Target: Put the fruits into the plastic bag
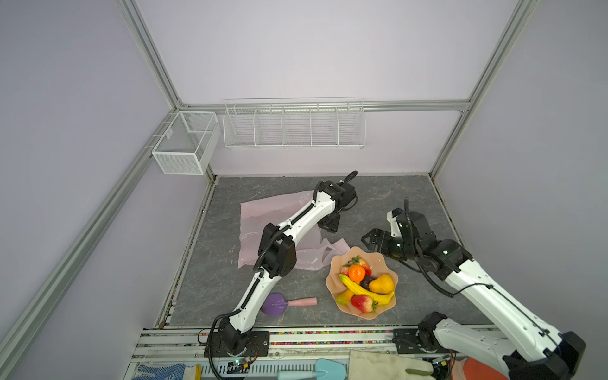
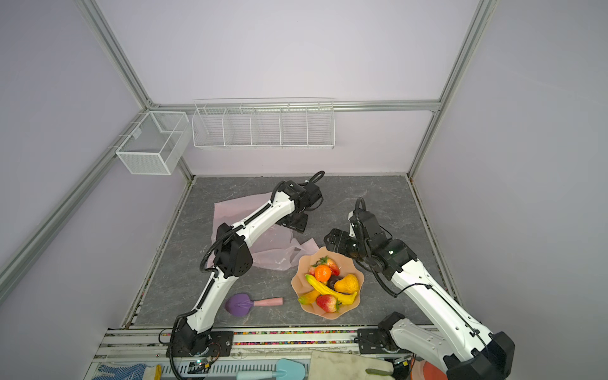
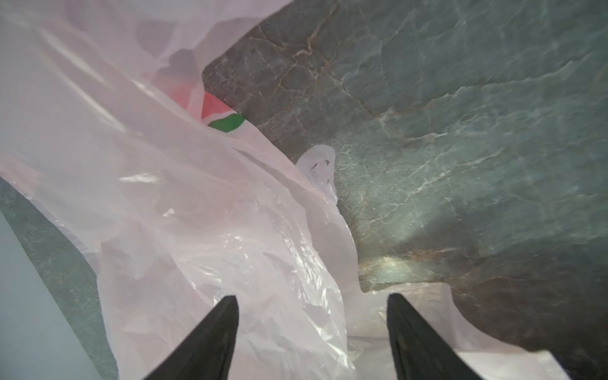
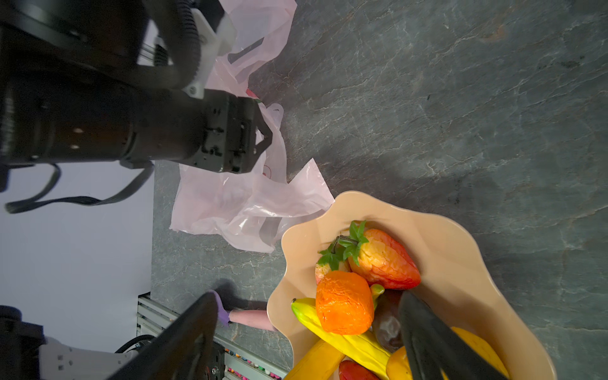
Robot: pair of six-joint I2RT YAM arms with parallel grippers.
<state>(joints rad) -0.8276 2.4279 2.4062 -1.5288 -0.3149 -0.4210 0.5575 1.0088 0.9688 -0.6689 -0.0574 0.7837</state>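
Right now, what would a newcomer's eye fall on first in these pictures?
First, the peach bowl heaped with bright toy fruits, near the front of the table. Behind it, to the left, lies a crumpled pale pink plastic bag, with the left pincer open over it.

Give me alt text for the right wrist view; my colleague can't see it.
A peach bowl holds the fruits, with an orange, a strawberry and a banana in plain sight, seen between the open fingers of the right gripper. Next to it the pink plastic bag lies crumpled on the grey table, the left gripper above it.
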